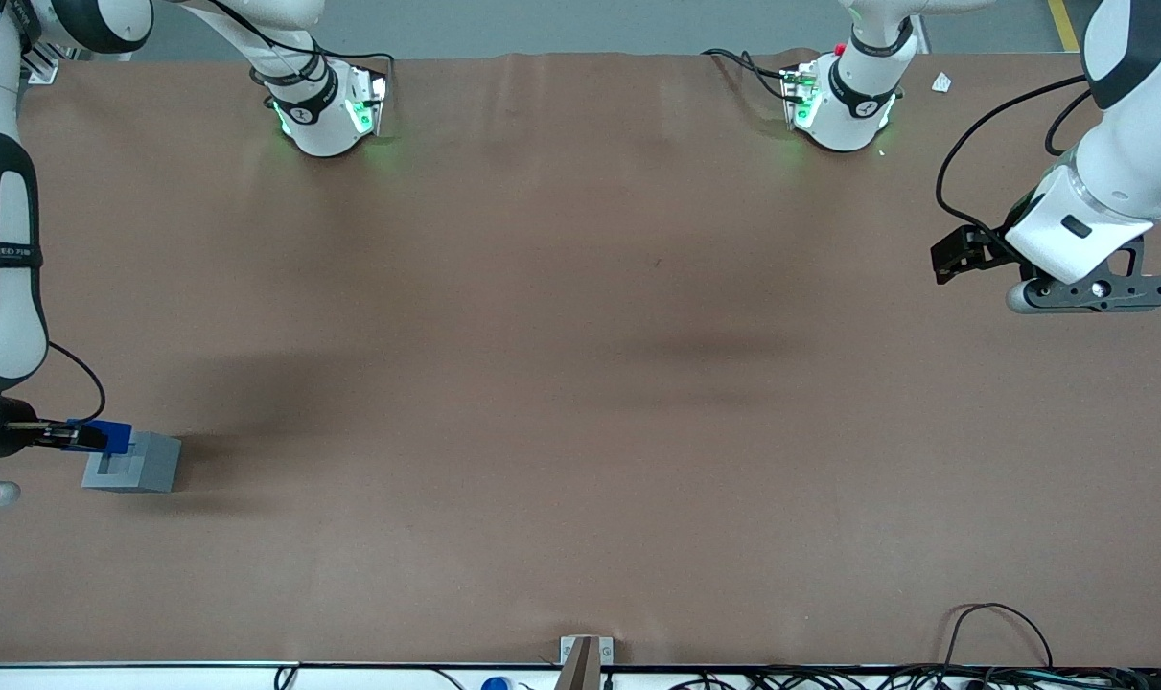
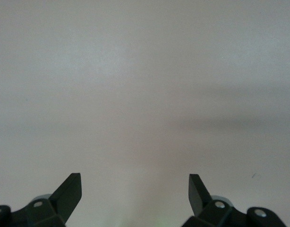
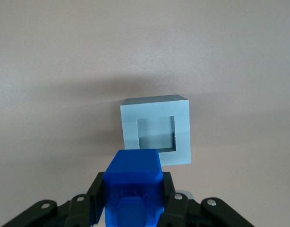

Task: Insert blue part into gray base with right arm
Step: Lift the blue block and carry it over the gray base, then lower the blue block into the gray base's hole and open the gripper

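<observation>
Two task objects are being shown at the working arm's end of the bench [image 1: 580,383], which is covered in brown sheeting. The blue part [image 1: 112,436] is being held in the claw [image 1: 89,438] of the right arm [image 1: 0,287]; the black fingers [image 3: 95,201] are being pressed against two opposite faces of the part, so the claw is closed only as far as the part's width allows. The part is being carried above the bench, clear of its surface.

In the front view, the blue part is being presented just over the upper edge of the gray base [image 1: 134,462], at the side of the base toward the working arm. The gray base is being supported directly on the bench, upright, with its square recess [image 3: 156,133] facing upward. The recess is being left mostly uncovered: in the right wrist view its inner walls and floor are being seen for the most part, and the blue part [image 3: 133,189] is overlapping the outer rim of the gray base [image 3: 183,137] and the near edge of the opening. Whether the part is touching that rim cannot be told.

A soft shadow is being cast on the bench beside the base. Black cables [image 1: 983,623] are being seen at the bench edge nearest the front camera.
</observation>
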`<action>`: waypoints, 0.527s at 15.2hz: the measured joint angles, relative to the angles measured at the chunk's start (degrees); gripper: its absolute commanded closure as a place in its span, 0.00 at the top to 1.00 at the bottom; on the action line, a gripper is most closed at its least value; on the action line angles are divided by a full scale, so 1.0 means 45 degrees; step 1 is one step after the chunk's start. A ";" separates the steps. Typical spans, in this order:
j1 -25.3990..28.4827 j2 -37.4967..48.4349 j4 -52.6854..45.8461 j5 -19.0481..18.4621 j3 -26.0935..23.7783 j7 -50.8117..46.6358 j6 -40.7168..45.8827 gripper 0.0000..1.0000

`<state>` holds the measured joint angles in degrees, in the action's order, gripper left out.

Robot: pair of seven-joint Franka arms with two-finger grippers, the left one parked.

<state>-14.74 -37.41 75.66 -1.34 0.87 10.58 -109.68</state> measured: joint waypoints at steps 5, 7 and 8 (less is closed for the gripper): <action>-0.0137 -0.0470 -0.0048 0.0058 -0.0011 0.0514 -0.1157 0.00; -0.0278 -0.0810 -0.0293 0.0130 -0.0010 0.0573 -0.1332 0.00; -0.0327 -0.0949 -0.0426 0.0169 -0.0010 0.0591 -0.1346 0.00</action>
<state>-16.21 -41.68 73.74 -0.58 0.83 13.24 -115.74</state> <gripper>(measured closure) 0.489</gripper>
